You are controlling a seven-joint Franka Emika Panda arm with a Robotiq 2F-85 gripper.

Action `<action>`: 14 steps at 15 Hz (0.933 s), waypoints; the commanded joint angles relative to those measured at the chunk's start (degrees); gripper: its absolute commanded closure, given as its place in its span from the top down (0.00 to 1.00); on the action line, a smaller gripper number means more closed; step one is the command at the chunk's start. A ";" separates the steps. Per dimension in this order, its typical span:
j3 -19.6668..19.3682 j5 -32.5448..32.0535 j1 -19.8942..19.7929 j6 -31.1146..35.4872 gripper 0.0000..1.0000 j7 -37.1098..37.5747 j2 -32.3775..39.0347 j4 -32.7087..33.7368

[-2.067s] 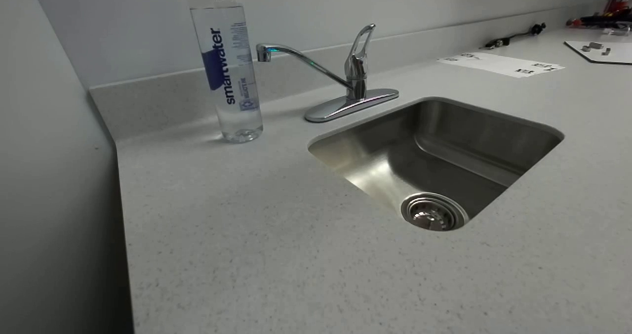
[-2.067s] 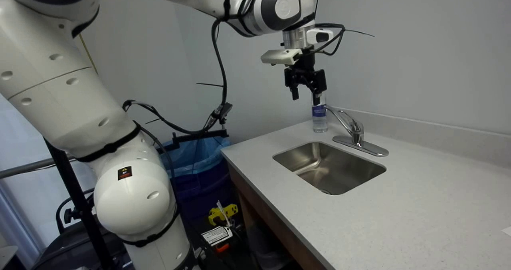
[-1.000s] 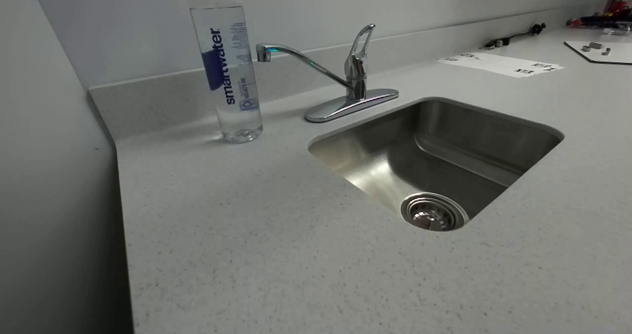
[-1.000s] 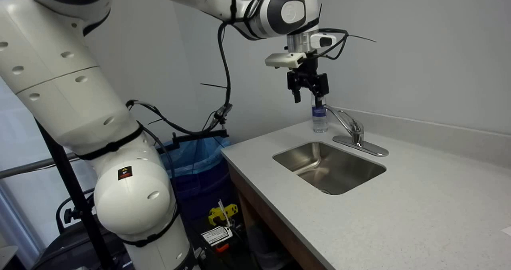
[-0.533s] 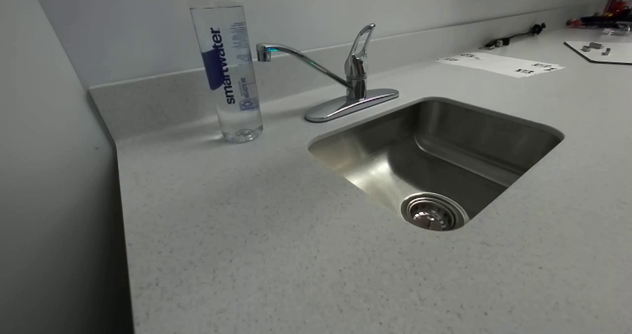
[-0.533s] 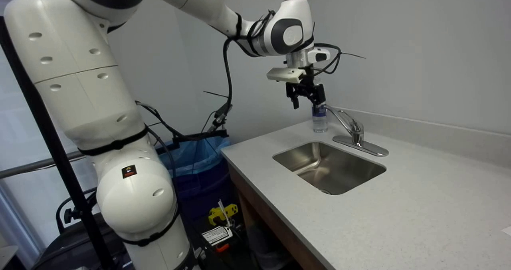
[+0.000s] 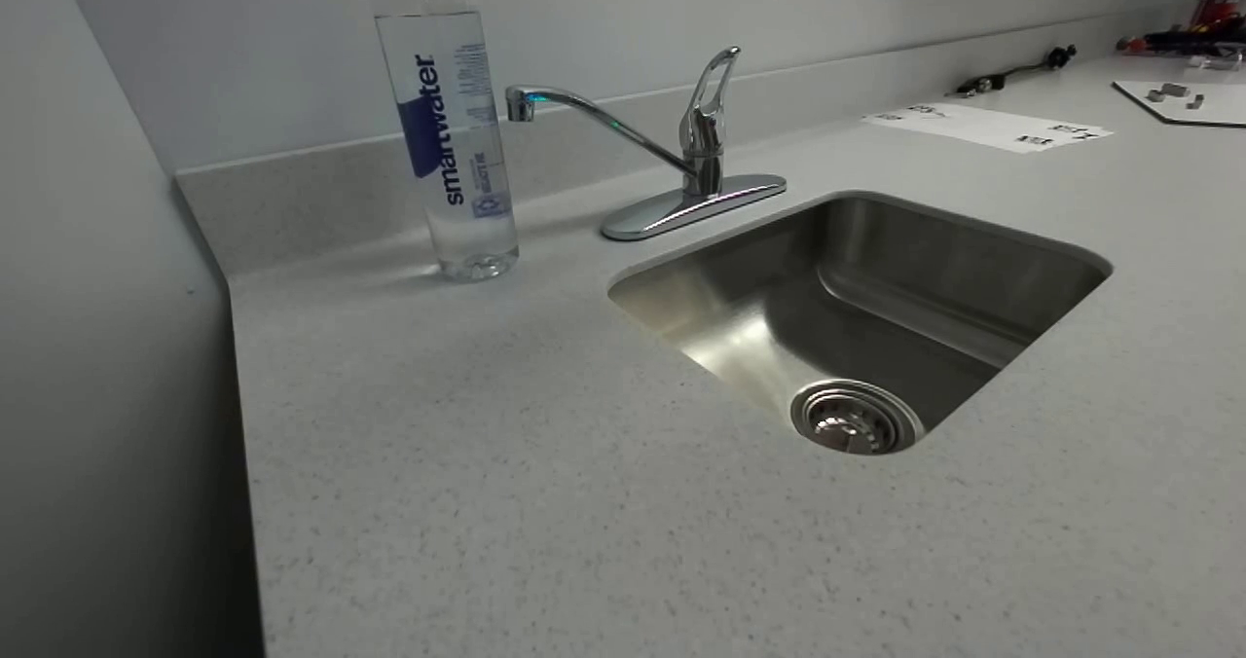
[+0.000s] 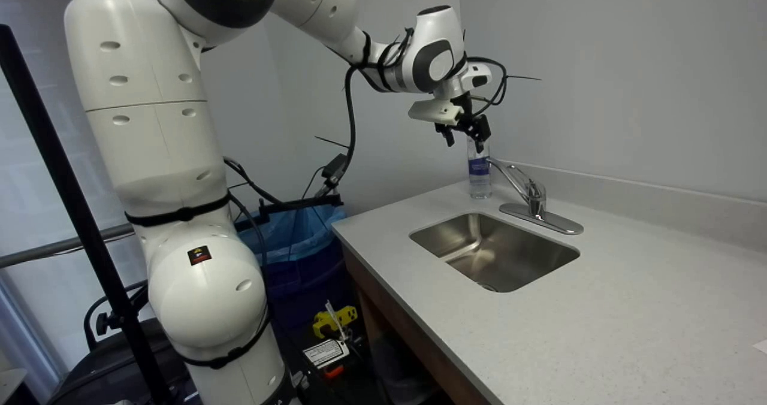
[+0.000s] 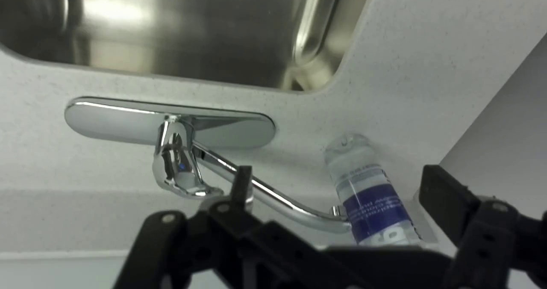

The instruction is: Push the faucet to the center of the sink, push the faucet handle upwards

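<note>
The chrome faucet (image 7: 703,171) stands behind the sink (image 7: 954,249), and its spout (image 7: 613,125) swings off sideways toward a water bottle rather than over the basin. Atop the body, the faucet handle (image 7: 697,123) is a looped lever, raised at a slant; the wrist view looks down on the handle (image 9: 183,178). My gripper (image 8: 464,145) hangs tilted above the counter, near the bottle's top and higher than the spout. In the wrist view the gripper (image 9: 337,171) is open wide. Bottle and spout end appear between its fingers, well below, with nothing held.
The clear bottle (image 7: 443,132) stands upright beside the spout's end. Behind the faucet runs a low backsplash (image 8: 647,189) with the wall above it. Papers (image 7: 983,127) lie farther along the counter (image 7: 467,463). A blue-lined bin (image 8: 293,231) is beside the counter's edge.
My arm has folded back and the gripper dipped, then rose slightly while tilting. Its black tip has shifted left along the top edge of an exterior view. Faucet, handle and bottle have not moved.
</note>
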 commanded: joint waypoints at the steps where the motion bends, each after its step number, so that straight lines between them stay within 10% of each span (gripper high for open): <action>1: -0.08 0.78 0.22 4.92 1.00 -0.41 5.33 5.46; 14: -1.34 -4.65 0.99 6.39 1.00 5.08 10.18 8.78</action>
